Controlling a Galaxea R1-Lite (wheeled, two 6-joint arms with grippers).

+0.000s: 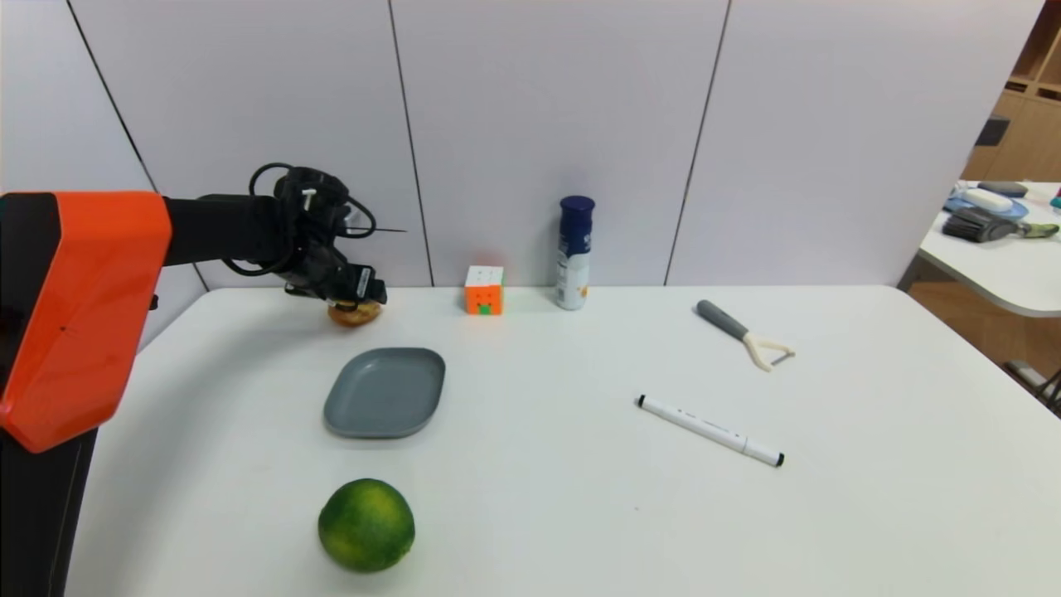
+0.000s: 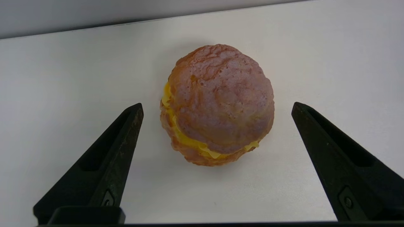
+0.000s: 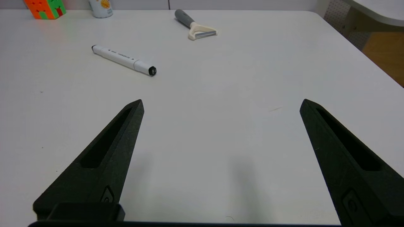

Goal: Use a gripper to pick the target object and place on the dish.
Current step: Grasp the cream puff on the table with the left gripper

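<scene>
Pale grey wall panels (image 1: 547, 124) with dark seams are seen along the far edge of a smooth white tabletop (image 1: 530, 497). At the left gripper (image 2: 217, 106), two black tapered fingers are found spread wide, with nothing pinched between them. The round cream puff (image 2: 221, 101), with a pinkish-brown top, golden-orange base and yellow filling seam, is framed between the fingertips in the left wrist view, and a gap is shown on both sides. It is rested on the tabletop near the wall, at the robot's left. The black arm (image 1: 220, 228) with an orange segment is extended from the left, and looped black cables (image 1: 269, 178) are carried near its gripper.

Nearer the robot than the puff, a shallow grey rounded-rectangle plastic dish (image 1: 385, 394) is placed, and nothing is held on it. Nearer still, a green round citrus fruit (image 1: 366, 525) is noted. To the right of the puff, an orange, white and green puzzle cube (image 1: 484, 290) and a white canister with a dark blue cap (image 1: 574, 253) are stood near the wall. Farther right, a grey-handled cream peeler (image 1: 746, 334) and a white marker with black ends (image 1: 710, 430) are laid flat. The right gripper (image 3: 222, 105) is held idle above the right part of the tabletop, its fingers spread.
</scene>
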